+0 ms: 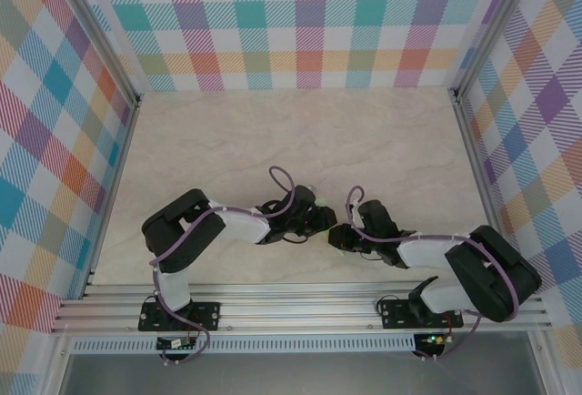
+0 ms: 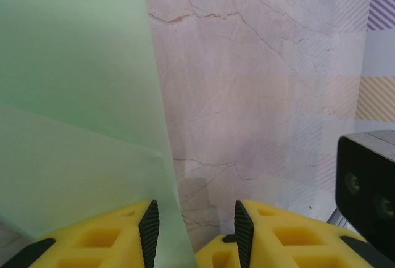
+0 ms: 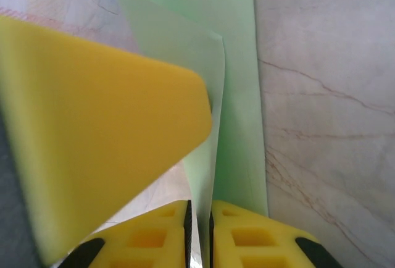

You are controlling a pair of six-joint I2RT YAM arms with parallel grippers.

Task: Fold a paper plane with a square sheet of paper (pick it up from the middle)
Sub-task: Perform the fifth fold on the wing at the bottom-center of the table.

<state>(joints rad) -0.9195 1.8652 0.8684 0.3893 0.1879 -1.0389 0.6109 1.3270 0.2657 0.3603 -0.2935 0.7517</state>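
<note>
The right end effector (image 3: 199, 221) has its fingers almost together, and the square sheet of paper (image 3: 239, 64) stands in the narrow gap and rises ahead of it. I cannot tell if they pinch it. The left end effector (image 2: 195, 225) is apart. The paper's edge lies against one pad, and the marbled surface (image 2: 265, 95) is beyond.

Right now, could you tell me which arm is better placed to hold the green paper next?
The right end effector seems better placed: its jaws are nearly closed either side of the green paper. The left end effector stands open, the paper's edge just inside its gap.
</note>
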